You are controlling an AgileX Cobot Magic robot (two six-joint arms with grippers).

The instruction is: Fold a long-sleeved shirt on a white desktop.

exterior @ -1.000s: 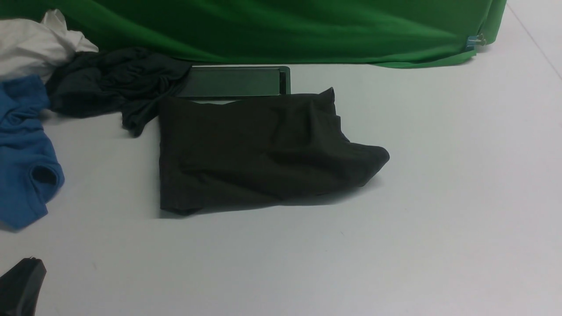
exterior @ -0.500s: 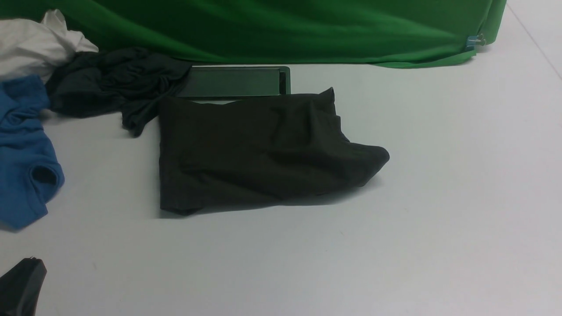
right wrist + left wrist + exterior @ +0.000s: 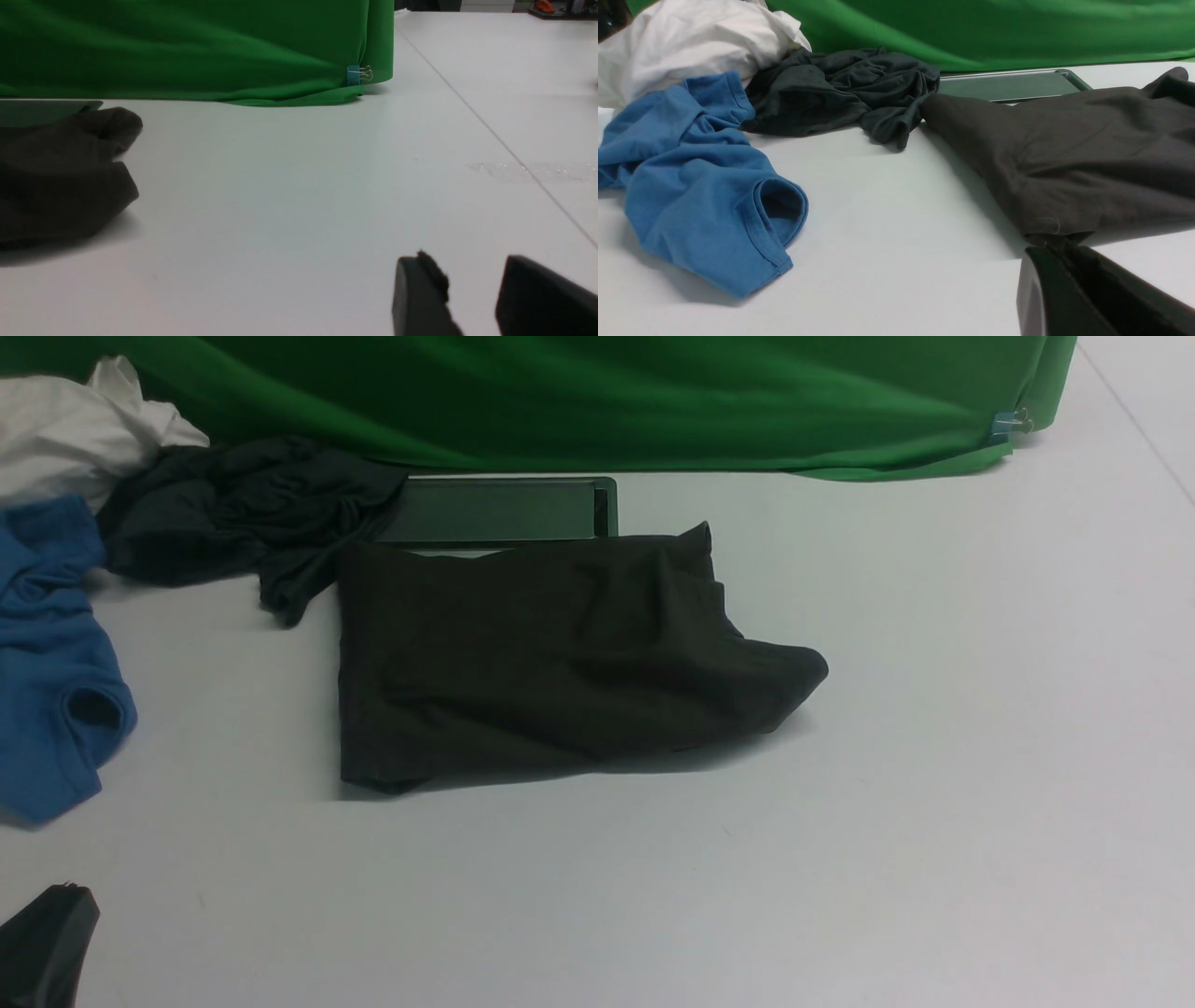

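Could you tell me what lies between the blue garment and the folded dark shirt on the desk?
Bare white desktop and, at the back, the crumpled dark grey-green garment separate the blue garment from the long-sleeved shirt, as the front and left wrist views both show.

The white desktop [image 3: 934, 756] is covered at its middle by the folded long-sleeved shirt [image 3: 551, 653]; a blue garment [image 3: 51, 663], a dark grey-green garment [image 3: 233, 509] (crumpled) and white cloth [image 3: 65, 429] are heaped at its left.

Bare desktop [image 3: 980, 756] rightward; garment pile [image 3: 93, 551] left
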